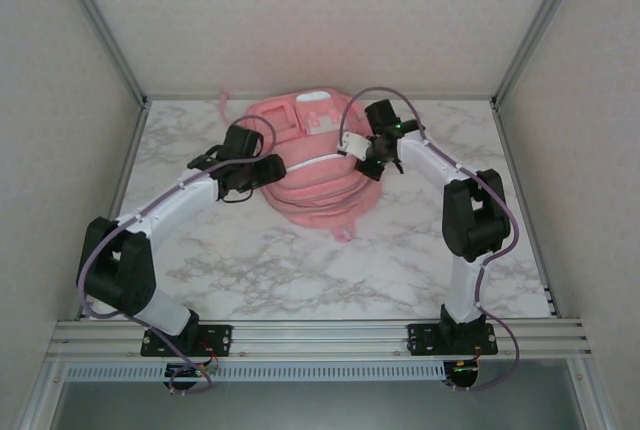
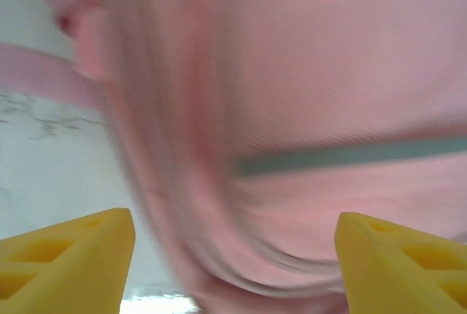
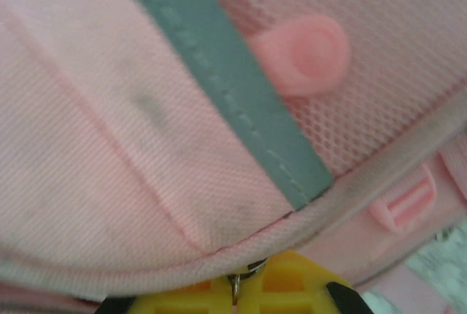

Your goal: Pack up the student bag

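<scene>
The student bag (image 1: 312,190), a big pink backpack, lies at the back middle of the marble table. My left gripper (image 1: 262,172) is at the bag's left side. In the left wrist view its yellow fingers (image 2: 73,255) stand wide apart, open, with blurred pink bag fabric (image 2: 328,73) ahead and between them. My right gripper (image 1: 373,162) is on the bag's right upper side. In the right wrist view its yellow fingers (image 3: 306,288) are pressed together, shut on a small metal zipper pull (image 3: 237,283) under the bag's piped seam (image 3: 219,252).
White panels and aluminium posts (image 1: 100,25) wall the marble table (image 1: 300,270). A grey strip (image 3: 233,87) and a pink rubber tab (image 3: 306,55) sit on the bag's fabric. A pink strap (image 1: 222,102) trails off the bag at the back left.
</scene>
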Action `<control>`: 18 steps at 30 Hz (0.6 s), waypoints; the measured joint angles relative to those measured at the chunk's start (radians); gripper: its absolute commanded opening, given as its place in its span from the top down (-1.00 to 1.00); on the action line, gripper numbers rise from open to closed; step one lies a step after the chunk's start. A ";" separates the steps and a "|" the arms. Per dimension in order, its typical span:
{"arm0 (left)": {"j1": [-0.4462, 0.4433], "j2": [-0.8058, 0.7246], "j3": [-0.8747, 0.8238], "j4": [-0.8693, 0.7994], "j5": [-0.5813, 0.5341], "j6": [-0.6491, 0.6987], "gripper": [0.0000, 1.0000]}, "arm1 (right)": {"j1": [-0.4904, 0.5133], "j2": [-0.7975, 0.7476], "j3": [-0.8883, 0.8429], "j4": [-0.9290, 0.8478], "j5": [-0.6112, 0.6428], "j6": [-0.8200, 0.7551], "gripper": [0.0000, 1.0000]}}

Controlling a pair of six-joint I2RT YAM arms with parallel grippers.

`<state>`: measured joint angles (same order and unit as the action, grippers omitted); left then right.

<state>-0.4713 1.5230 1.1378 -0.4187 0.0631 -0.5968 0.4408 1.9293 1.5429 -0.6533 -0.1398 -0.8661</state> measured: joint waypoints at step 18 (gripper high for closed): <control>-0.104 -0.072 -0.176 0.217 -0.080 -0.508 -0.48 | 0.240 -0.135 -0.179 0.082 -0.205 0.209 1.00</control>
<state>-0.5755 1.4513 0.9619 -0.2020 -0.0170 -1.1046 0.6811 1.7947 1.3643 -0.5713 -0.3447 -0.6571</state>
